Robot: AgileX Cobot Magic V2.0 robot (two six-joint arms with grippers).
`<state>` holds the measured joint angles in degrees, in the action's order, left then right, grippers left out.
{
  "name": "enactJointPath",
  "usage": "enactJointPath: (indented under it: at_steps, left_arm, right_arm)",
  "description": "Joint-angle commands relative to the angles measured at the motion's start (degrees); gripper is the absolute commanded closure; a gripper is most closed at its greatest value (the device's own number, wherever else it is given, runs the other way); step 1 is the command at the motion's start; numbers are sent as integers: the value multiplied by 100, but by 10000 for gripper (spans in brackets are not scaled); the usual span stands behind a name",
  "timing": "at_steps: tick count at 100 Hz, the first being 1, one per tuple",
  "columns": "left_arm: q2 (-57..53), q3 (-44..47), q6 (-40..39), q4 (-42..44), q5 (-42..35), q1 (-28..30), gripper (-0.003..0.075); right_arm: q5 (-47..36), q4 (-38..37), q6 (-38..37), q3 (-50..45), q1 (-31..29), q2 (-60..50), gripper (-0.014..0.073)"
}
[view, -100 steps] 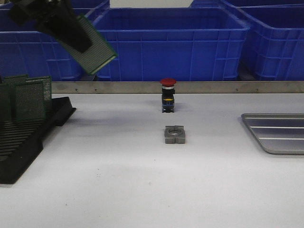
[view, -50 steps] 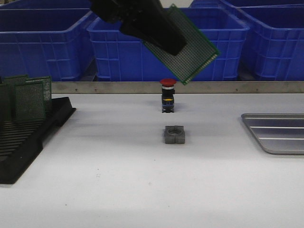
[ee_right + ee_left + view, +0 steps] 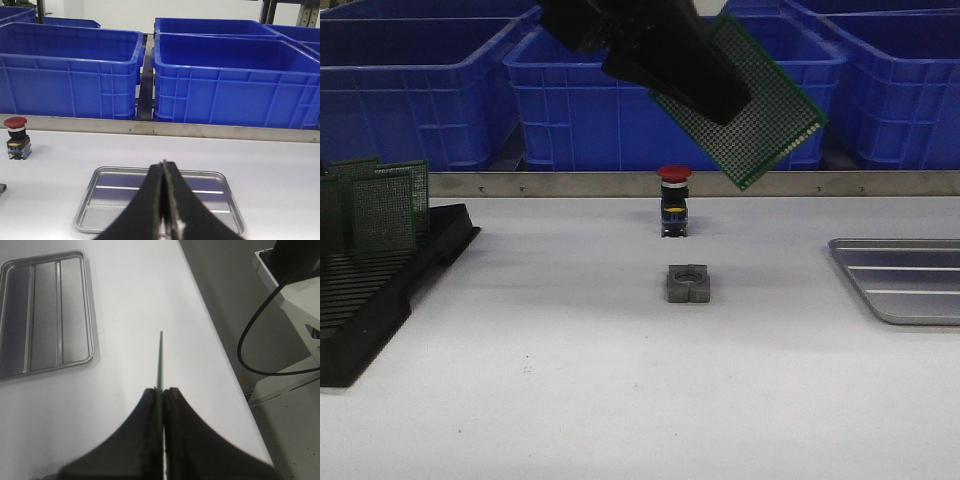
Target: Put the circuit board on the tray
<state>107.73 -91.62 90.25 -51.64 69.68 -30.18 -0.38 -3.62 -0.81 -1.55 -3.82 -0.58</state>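
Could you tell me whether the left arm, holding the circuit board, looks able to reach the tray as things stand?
Probably yes. The left gripper holds the circuit board high above the table, and the tray to the right lies bare, with nothing standing between them. The right gripper sits shut near it.

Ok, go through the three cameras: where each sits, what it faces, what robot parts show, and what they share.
Front view: looks forward across the table at blue crates; left gripper carries the circuit board high.
Left wrist view: on the left arm, looking down past the edge-on circuit board at the tray.
Right wrist view: on the right arm, low; shut right gripper faces the tray.
Shared: the tray, in all three.
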Motion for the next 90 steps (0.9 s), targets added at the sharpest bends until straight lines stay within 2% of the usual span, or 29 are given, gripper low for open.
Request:
enactJointPath:
  at_steps: [1, 12, 26, 38, 58, 67, 74, 84, 90]
  left_arm:
    - [-256, -173, -6, -411, 335, -37, 741]
    - [-256, -173, -6, -411, 335, -37, 741]
    - [-256, -173, -6, -411, 335, -37, 741]
    - [-256, -173, -6, -411, 335, -37, 741]
    - [-256, -173, -6, -411, 335, -37, 741]
    - [-256, -173, -6, -411, 335, -37, 741]
    - [-256, -173, -6, -411, 335, -37, 741]
    - [-256, -173, -6, -411, 335, -37, 741]
    - [-256, -173, -6, -411, 335, -37, 741]
  right_arm:
    - [-462, -35, 19, 100, -44, -153, 706]
    - [38, -35, 19, 401, -37, -84, 706]
    - [1674, 12, 19, 1214, -37, 419, 706]
    - [2705, 110, 19, 1820, -37, 1078, 706]
    - [3313, 1065, 189, 2641, -37, 2468, 687]
    - [3303, 1638, 650, 2910, 143, 3041, 598]
    - [3112, 2116, 1147, 3070, 464, 3316, 470]
    - [2924, 2668, 2039, 3312, 1011, 3722, 246]
    - [2806, 2890, 2632, 3471, 1348, 3962, 167]
